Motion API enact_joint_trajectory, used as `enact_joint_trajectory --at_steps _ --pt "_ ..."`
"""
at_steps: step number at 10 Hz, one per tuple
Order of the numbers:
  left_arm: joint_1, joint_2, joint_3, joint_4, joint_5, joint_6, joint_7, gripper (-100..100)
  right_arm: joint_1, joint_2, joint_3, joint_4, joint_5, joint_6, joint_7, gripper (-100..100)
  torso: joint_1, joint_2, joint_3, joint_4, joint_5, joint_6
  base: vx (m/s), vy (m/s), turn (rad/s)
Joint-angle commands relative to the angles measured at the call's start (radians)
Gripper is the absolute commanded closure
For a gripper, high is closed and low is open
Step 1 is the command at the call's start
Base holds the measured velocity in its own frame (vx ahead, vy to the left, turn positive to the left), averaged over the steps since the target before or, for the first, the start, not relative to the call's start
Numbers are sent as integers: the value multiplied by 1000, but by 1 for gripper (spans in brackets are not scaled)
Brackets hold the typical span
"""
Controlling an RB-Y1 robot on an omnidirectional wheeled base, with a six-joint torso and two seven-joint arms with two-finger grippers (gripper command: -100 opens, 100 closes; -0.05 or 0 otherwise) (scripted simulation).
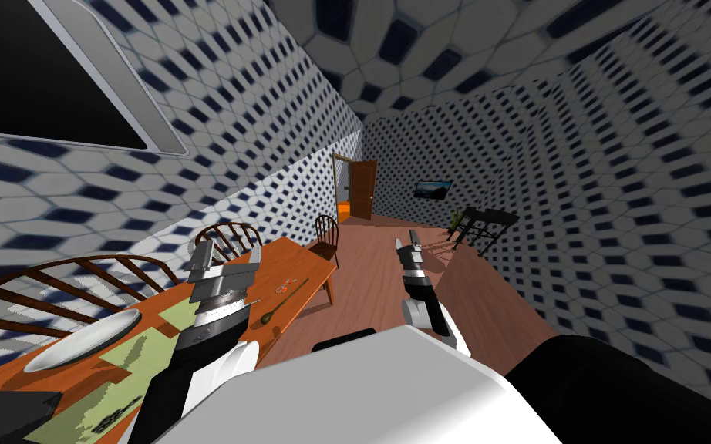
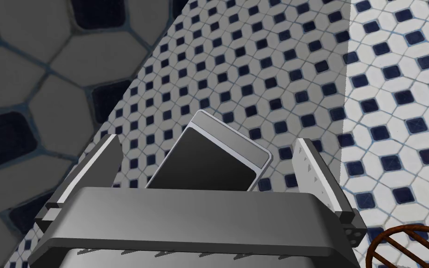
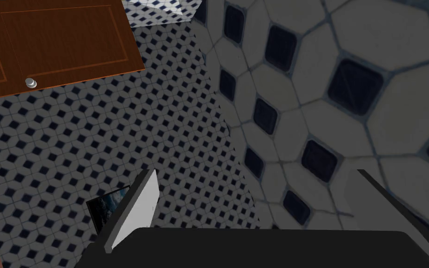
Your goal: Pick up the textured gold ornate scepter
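A long orange wooden table (image 1: 300,258) is standing in a tiled room. The scepter (image 1: 286,299) is lying on the table's far half. It is a thin, dark gold rod with a round knob. It is probably stiff and light, so gripping mid-rod looks best. The left gripper (image 1: 227,258) is hanging open over the table, and the right gripper (image 1: 410,245) is open beside the table.

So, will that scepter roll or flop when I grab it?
The scepter is a thin straight rod: probably stiff. Lying flat on the table, it may roll if nudged. Its knobbed end likely weighs heavier.
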Motion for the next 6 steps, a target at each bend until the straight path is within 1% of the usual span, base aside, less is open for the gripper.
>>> enact_joint_trajectory --at_steps 1,3,6 --pt "-14 34 4 12 7 26 8 -100 0 0 0 0 0 0 0 0 0 0 0 0 0 0 25 -45 79" --pt "-35 65 9 29 17 65 18 -100 0 0 0 0 0 0 0 0 -5 -4 -2 -1 -1 0 71 -86 105" --pt "-77 109 21 71 38 147 41 -100 0 0 0 0 0 0 0 0 -8 -5 -3 -1 -2 0 81 -122 113"
